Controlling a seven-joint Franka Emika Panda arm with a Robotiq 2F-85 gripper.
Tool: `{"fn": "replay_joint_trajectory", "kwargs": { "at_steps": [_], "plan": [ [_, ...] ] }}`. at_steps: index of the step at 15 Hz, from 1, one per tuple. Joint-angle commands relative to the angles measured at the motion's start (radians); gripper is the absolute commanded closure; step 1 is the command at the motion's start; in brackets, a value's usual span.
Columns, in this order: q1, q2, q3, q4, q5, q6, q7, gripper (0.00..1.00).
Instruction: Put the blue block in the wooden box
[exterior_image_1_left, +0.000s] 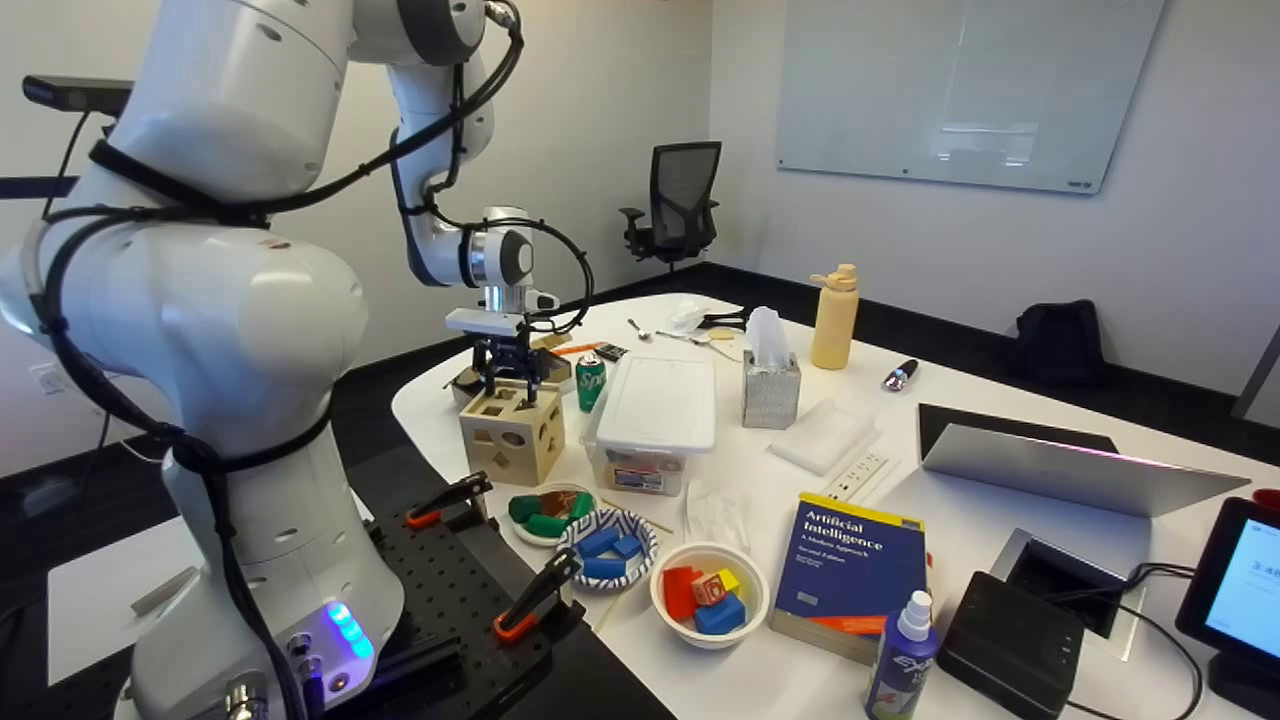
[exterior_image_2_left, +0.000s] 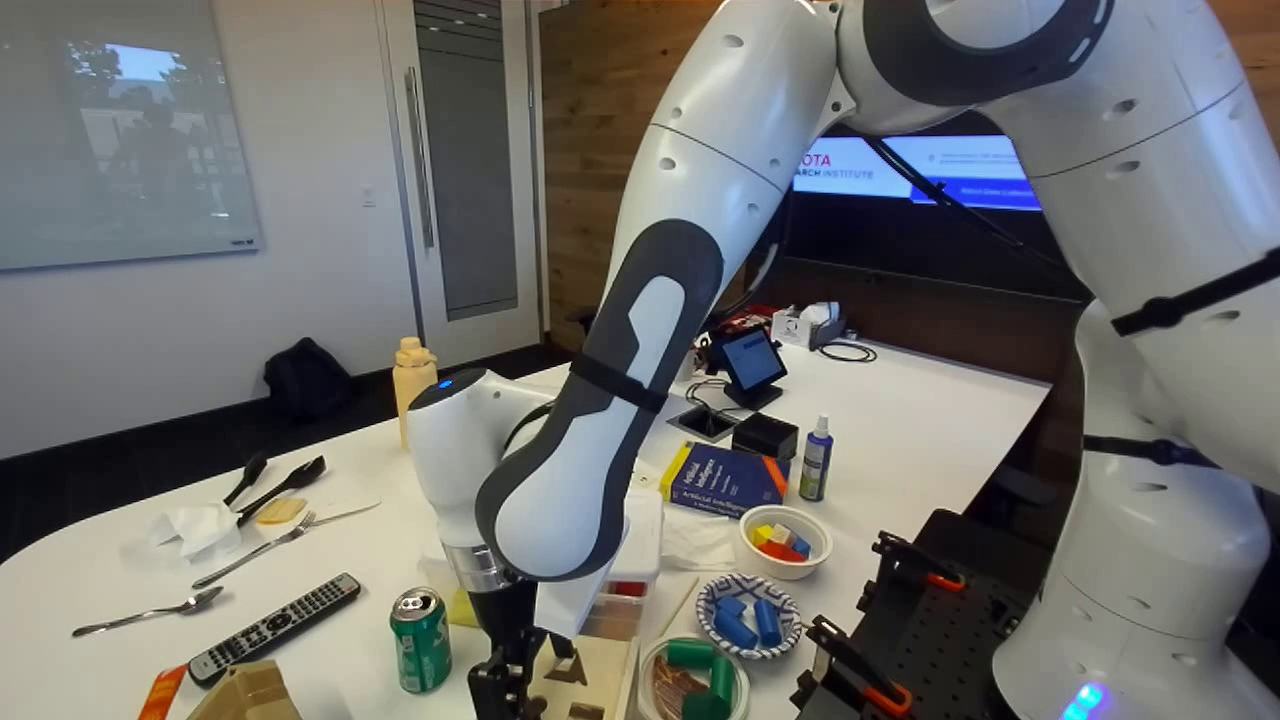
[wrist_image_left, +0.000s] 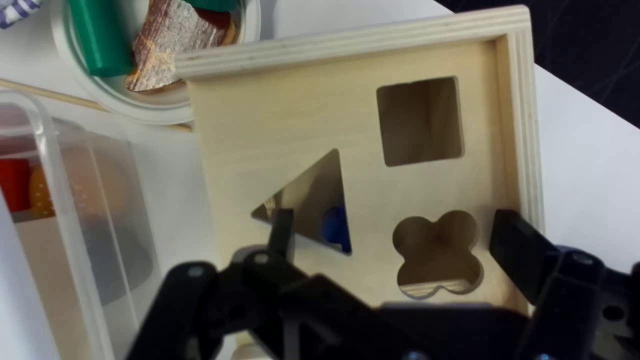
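Blue block (wrist_image_left: 336, 226) shows beneath the pincer (wrist_image_left: 395, 215), through the triangular hole of the wooden box (wrist_image_left: 280, 110); judged already inside. Pincer fingers (wrist_image_left: 522, 255) stand apart and hold nothing, one overlapping that hole in the wrist view, the other near the raised rim. Contact with the wood cannot be told. Hazard: sideways travel before a straight lift could catch hole or rim, dragging or tipping the box. Further out, plastic container (exterior_image_1_left: 655, 405) and green can (exterior_image_1_left: 590, 383) stand close enough to be struck.
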Motion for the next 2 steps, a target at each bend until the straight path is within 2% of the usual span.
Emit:
{"fn": "replay_joint_trajectory", "kwargs": {
  "at_steps": [1,2],
  "plan": [
    [-0.011,-0.052,0.014,-0.015,0.001,-0.035,-0.003,0.0],
    [-0.012,-0.064,0.016,-0.022,0.004,-0.035,-0.001,0.0]
  ]
}}
